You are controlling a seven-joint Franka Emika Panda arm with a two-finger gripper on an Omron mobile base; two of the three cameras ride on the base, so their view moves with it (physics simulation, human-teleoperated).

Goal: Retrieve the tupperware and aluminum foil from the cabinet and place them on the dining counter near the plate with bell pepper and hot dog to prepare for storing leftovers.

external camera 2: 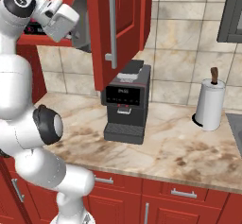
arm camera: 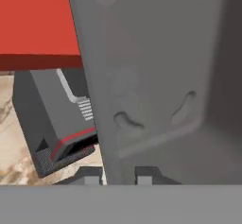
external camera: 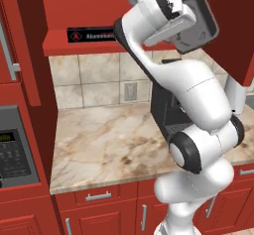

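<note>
The robot arm [external camera: 198, 95] is glossy white, built of rounded, bulbous segments with dark grey to black rings at its joints; a thin seam line crosses one link, and its wrist housing is boxy.

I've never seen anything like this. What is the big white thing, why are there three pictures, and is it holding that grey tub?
The white thing is a robot arm in a computer-made kitchen. Two pictures come from cameras on its base, behind it to the left and the right. The third is from a camera on its hand, looking along the fingers.

Its gripper is shut on the rim of the tupperware, a dark grey tub held tipped up in front of the open red cabinet. The aluminum foil box lies on the cabinet shelf.

On the marble worktop below stand a black coffee machine and a paper towel roll.
</note>
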